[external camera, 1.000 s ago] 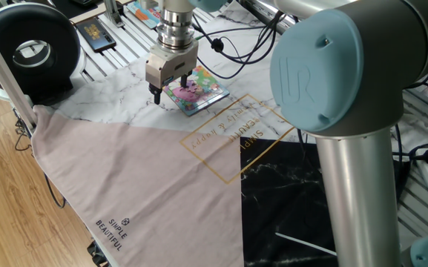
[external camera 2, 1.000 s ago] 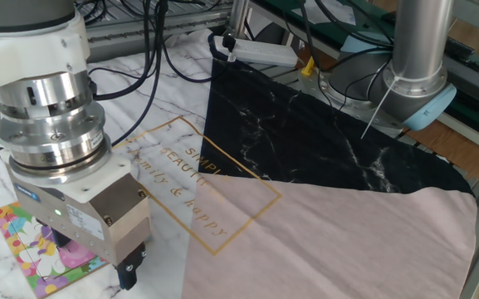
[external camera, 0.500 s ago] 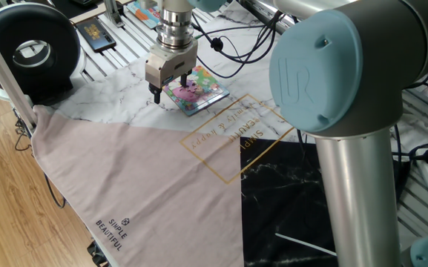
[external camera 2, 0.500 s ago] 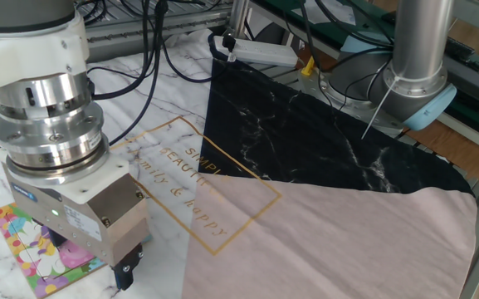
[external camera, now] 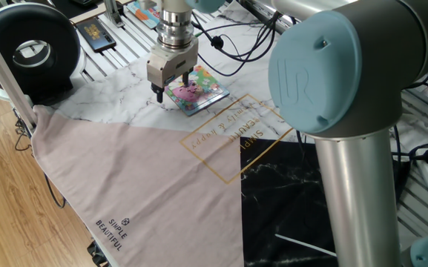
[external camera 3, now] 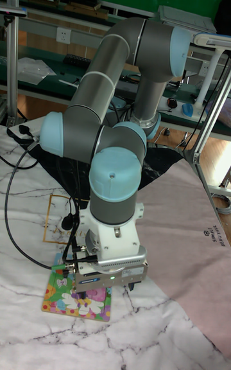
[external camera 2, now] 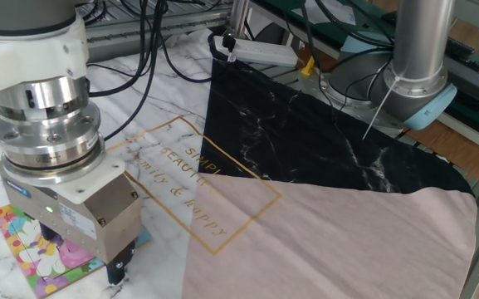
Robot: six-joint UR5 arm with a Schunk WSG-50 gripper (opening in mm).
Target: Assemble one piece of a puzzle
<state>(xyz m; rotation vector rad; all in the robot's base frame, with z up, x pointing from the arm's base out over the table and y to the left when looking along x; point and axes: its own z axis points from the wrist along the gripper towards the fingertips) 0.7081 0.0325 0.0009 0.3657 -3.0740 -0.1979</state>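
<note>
The puzzle point(external camera: 199, 93) is a small square board with a pink, yellow and green picture, lying on the marble-patterned cloth. It also shows in the other fixed view point(external camera 2: 25, 247) and in the tall view point(external camera 3: 64, 302). My gripper point(external camera: 172, 87) points straight down over the puzzle's edge, very close to its surface. Its two dark fingers stand wide apart, and I see nothing between them. One fingertip point(external camera 2: 116, 270) shows just off the board's corner. The gripper's body point(external camera 3: 108, 273) covers part of the board. I cannot make out the piece in any view.
A round black device point(external camera: 32, 48) sits at the back left. Cables point(external camera: 232, 48) trail behind the puzzle. Pink cloth point(external camera: 124, 178) and black cloth point(external camera 2: 322, 141) cover the table. A second colourful board point(external camera: 143, 11) lies further back, and a power strip point(external camera 2: 260, 51) lies near the arm's base point(external camera 2: 417, 79).
The gripper has shifted a little across the puzzle's edge. Its fingers keep the same spread. The puzzle has not moved.
</note>
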